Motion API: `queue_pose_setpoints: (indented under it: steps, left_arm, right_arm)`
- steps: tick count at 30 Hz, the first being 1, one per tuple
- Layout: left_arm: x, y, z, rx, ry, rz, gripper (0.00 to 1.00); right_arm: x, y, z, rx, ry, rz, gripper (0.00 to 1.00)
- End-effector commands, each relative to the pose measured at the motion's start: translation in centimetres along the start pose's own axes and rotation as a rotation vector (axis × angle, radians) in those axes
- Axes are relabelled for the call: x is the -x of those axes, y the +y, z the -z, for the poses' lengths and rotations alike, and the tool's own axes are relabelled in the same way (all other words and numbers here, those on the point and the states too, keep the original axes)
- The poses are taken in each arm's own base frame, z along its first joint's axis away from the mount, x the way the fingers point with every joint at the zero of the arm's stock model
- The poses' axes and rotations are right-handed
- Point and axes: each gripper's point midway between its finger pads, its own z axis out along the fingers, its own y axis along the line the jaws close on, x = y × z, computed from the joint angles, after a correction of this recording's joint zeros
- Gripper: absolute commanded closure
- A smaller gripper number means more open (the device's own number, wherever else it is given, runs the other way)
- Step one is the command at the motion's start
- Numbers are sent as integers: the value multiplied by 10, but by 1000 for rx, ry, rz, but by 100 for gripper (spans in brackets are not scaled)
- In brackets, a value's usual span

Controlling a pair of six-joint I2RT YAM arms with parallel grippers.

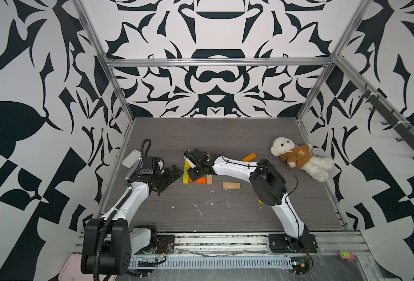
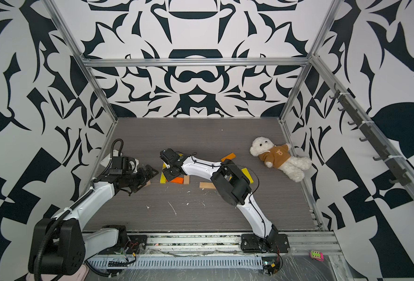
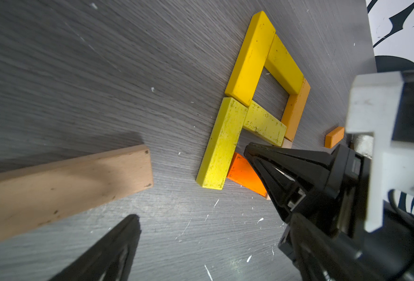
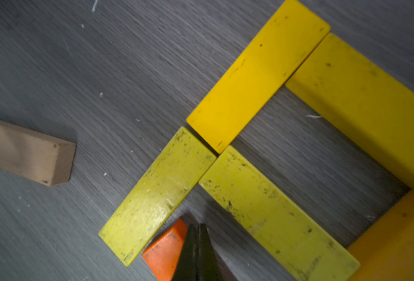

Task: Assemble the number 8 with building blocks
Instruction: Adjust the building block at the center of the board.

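The grey wood-grain desk (image 1: pixel 213 136) carries the whole scene. A white plush bear (image 1: pixel 298 158) in a brown hoodie lies at the far right, well apart from the work.

The building blocks (image 1: pixel 185 178) lie flat near the desk centre. In the left wrist view, three yellow planks and one pale-orange plank form a closed rectangular loop. A further yellow block (image 3: pixel 221 143) extends from one corner of the loop. An orange block (image 3: pixel 245 172) lies against the end of that yellow block. A loose tan block (image 1: pixel 231 185) and a second orange block (image 1: pixel 248 157) lie near the right arm.

Right gripper (image 4: pixel 197 228): jaws pressed together, nothing between them. The tip sits in the corner between the yellow block and the loop, just beside the orange block. Contact cannot be confirmed.

Left gripper (image 1: pixel 174 176): jaws spread wide, holding nothing. It sits just left of the figure. A tan plank (image 3: pixel 65 187) lies on the desk beside one of its fingers.
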Motion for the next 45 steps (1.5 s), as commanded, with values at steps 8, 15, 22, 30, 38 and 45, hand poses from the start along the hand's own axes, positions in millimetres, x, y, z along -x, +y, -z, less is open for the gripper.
queue_pose_setpoints:
  steps: [8, 15, 22, 30, 38, 45]
  left_arm:
    - [-3, 2, -3, 4, 21, -4, 1]
    - [-4, 3, -4, 5, 25, -2, 1]
    - [-5, 4, -5, 5, 27, -2, 1]
    - [-6, 4, -4, 2, 26, 1, 1]
    - [-6, 3, -4, -2, 25, 0, 1]
    - [-7, 3, -3, -5, 25, 2, 1]
  right_arm:
    - [14, 11, 10, 54, -29, 19, 98]
    - [13, 12, 10, 61, -28, 22, 98]
    - [16, -4, 15, -28, -47, 8, 98]
    - [9, -12, 19, -49, -35, -9, 99]
    - [-1, -17, 21, -64, -28, -11, 99]
    - [-3, -17, 23, -66, -28, -12, 99]
